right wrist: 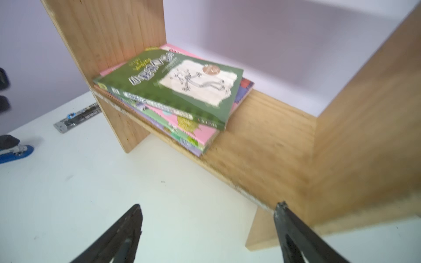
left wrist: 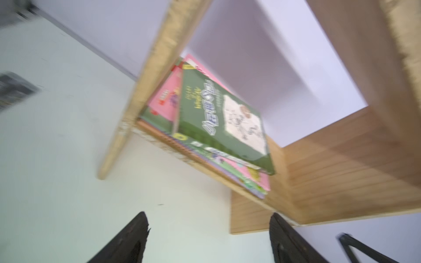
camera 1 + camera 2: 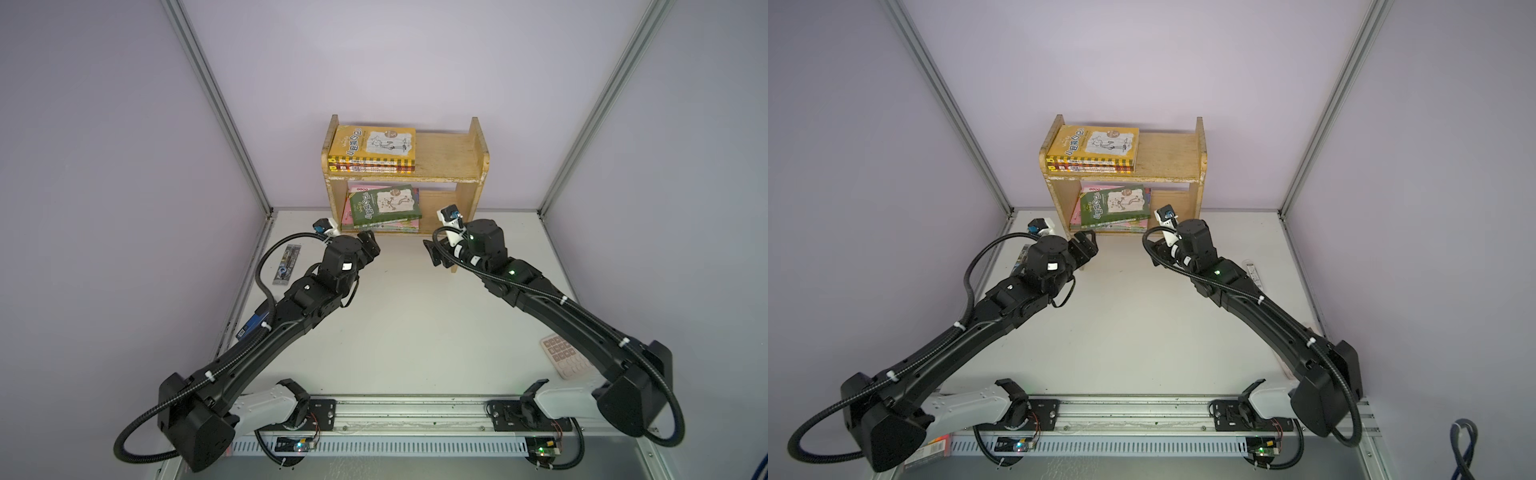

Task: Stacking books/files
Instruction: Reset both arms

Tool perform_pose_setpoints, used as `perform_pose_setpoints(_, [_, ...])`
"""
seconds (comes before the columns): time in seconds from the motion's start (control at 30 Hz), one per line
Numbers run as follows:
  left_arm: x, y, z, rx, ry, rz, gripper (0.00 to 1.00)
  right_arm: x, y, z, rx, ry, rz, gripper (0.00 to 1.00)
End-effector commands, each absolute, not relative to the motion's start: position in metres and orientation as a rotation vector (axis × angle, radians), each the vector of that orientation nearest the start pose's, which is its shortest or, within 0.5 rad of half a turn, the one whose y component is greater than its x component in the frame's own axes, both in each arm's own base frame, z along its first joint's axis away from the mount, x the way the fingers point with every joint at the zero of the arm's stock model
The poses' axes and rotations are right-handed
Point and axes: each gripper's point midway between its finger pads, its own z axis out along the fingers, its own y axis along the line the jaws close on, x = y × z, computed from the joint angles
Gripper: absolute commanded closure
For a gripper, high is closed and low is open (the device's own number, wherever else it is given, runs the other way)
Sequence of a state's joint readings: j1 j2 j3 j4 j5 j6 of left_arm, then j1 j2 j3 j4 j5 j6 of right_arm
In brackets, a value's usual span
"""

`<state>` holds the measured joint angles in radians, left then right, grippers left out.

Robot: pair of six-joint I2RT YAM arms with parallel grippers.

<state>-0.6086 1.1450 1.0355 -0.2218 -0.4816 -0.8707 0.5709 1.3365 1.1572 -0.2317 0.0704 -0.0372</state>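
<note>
Your shelf (image 3: 449,153) is bare wood, with the grain showing and rough, chipped front edges. The green book (image 1: 145,91) and yellow book (image 3: 374,143) have paper covers with a soft sheen, and the thin pink books (image 1: 198,134) under the green one look a bit glossier. The table (image 3: 407,324) is smooth matt white. The corner posts (image 3: 218,108) are brushed metal, and so is the rail (image 3: 407,411), though it's duller and speckled. The arms (image 3: 291,316) look like matt black plastic. The calculator (image 3: 561,357) is matt plastic too.
</note>
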Motion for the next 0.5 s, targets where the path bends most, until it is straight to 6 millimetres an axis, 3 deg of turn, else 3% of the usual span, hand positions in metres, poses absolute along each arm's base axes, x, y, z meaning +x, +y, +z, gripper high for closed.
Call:
perform_pose_setpoints(0.0, [0.327, -0.083, 0.269, -0.485, 1.948, -0.048, 0.13, 0.36, 0.191, 0.254, -0.488, 1.999, 0.197, 0.08])
perform_pose_setpoints(0.13, [0.301, -0.014, 0.236, -0.502, 1.937, 0.338, 0.12, 0.357, 0.124, 0.203, -0.283, 2.071, 0.053, 0.05])
perform_pose_setpoints(0.2, [0.296, 0.009, 0.218, -0.499, 1.936, 0.432, 0.11, 0.357, 0.097, 0.186, -0.182, 2.082, 0.034, 0.04])
perform_pose_setpoints(0.27, [0.294, 0.029, 0.197, -0.512, 1.944, 0.469, 0.11, 0.36, 0.066, 0.167, -0.08, 2.087, -0.006, 0.04])
perform_pose_setpoints(0.37, [0.295, 0.047, 0.175, -0.529, 1.919, 0.457, 0.1, 0.364, 0.039, 0.156, -0.011, 2.016, -0.077, 0.03])
perform_pose_setpoints(0.47, [0.304, 0.059, 0.176, -0.533, 1.879, 0.381, 0.1, 0.373, 0.017, 0.145, 0.078, 1.974, -0.059, 0.02])
